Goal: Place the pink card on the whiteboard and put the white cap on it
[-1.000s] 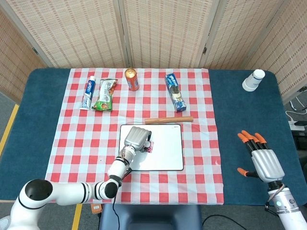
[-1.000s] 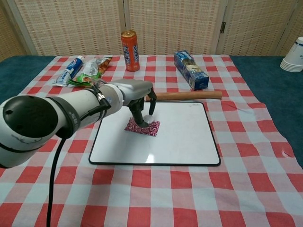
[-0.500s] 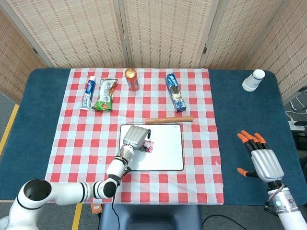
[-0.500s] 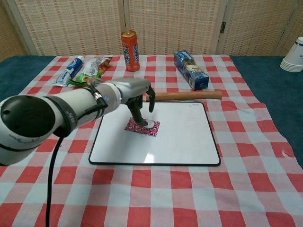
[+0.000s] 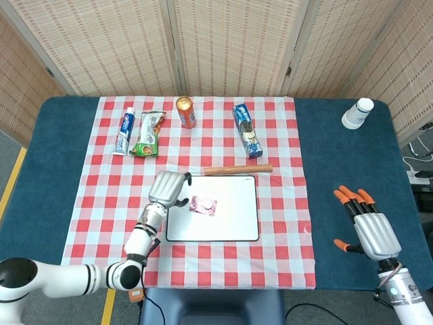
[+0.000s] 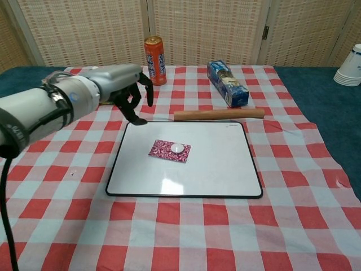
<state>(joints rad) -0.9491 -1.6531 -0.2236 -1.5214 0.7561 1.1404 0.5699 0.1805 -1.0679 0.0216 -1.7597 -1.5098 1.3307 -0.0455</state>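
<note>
Since the earlier frames the left hand (image 6: 121, 84) has lifted off the card and pulled back to the left; it now hangs over the checked tablecloth (image 6: 271, 186) just off the far left corner of the whiteboard (image 6: 220, 164), fingers released, loosely curled downward and holding nothing. In the head view the same hand (image 5: 168, 188) sits just left of the board's left edge. The white cap, under the fingertips a second ago, is now left alone on the card.

The pink card (image 6: 166, 151) lies flat on the whiteboard, left of the board's middle and toward its far half, turned a little askew to the board's edges. It looks dark pink with a fine pale pattern; detail too small to read. The white cap (image 6: 178, 148) is a small round disc resting on the card's right part, touching it, within its outline. Head view agrees: card (image 5: 202, 204) on the board (image 5: 237, 220), cap too small there to make out well.

The right hand (image 5: 369, 227) is unchanged, well apart at the near right over the bare blue table (image 5: 338, 169), fingers spread and empty, orange fingertips pointing to the far side.

Rest of the scene as before: wooden stick (image 6: 219, 114) lying along the far edge of the board, just beside it; orange can (image 6: 155, 60) upright at the far side; toothpaste tube (image 6: 82, 83) and green snack packet (image 6: 107, 83) at far left; blue box (image 6: 227, 82) at far right of the cloth; paper cups (image 5: 357, 113) on the table at far right
</note>
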